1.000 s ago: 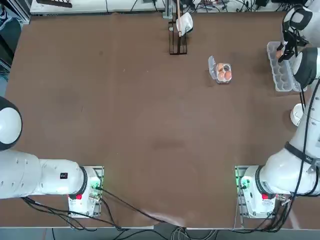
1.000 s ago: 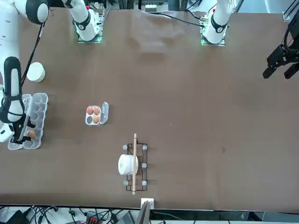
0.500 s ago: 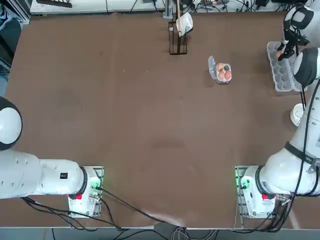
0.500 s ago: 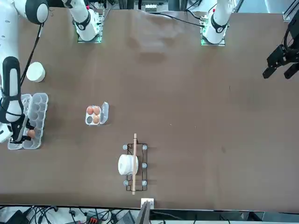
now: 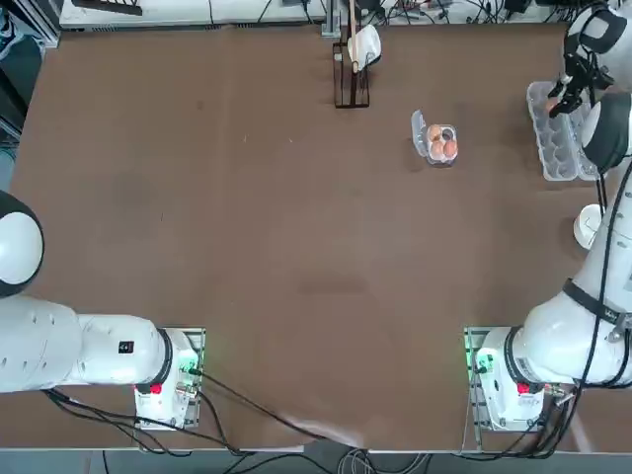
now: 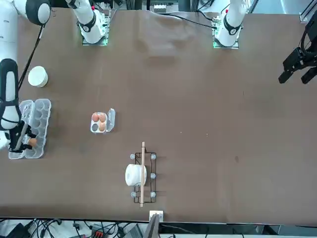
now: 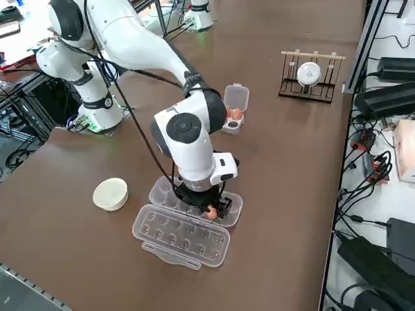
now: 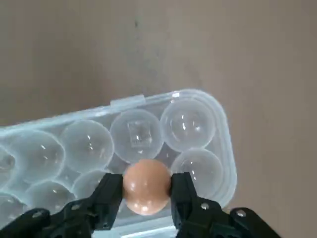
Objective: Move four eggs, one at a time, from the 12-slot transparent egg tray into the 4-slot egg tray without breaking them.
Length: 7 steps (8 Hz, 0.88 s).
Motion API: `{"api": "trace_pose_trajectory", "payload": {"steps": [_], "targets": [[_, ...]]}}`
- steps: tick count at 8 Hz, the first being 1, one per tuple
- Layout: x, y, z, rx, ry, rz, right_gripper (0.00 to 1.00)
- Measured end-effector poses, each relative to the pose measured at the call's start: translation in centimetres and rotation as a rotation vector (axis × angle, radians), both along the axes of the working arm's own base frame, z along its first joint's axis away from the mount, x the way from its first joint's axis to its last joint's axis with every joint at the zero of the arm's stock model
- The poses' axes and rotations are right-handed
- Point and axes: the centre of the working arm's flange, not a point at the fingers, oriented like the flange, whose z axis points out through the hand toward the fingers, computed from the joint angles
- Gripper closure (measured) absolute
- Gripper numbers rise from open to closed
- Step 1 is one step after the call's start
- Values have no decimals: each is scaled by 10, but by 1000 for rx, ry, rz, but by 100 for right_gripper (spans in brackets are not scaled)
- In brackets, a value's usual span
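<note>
On the brown table [image 5: 247, 247] the right gripper [image 8: 146, 193] is clamped on an egg [image 8: 146, 191] over the end cups of the 12-slot transparent egg tray [image 8: 198, 129]. The 4-slot egg tray [image 5: 441, 144], seemingly holding three eggs, sits well apart. Nearby stand a paper roll holder [image 5: 352, 69] and a white bowl [image 7: 111, 194], neither between the trays.
</note>
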Motion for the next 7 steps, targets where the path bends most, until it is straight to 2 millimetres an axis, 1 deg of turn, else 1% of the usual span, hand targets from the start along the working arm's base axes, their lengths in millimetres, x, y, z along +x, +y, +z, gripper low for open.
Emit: {"api": "trace_pose_trajectory", "payload": {"steps": [3,4,5,6,7], "targets": [[-5,10,54,73,39,-135,44],[-11,15,66,89,56,-194,44],[-18,26,73,95,80,-257,44],[-23,44,80,90,104,-333,44],[-28,70,90,82,130,-419,44]]}}
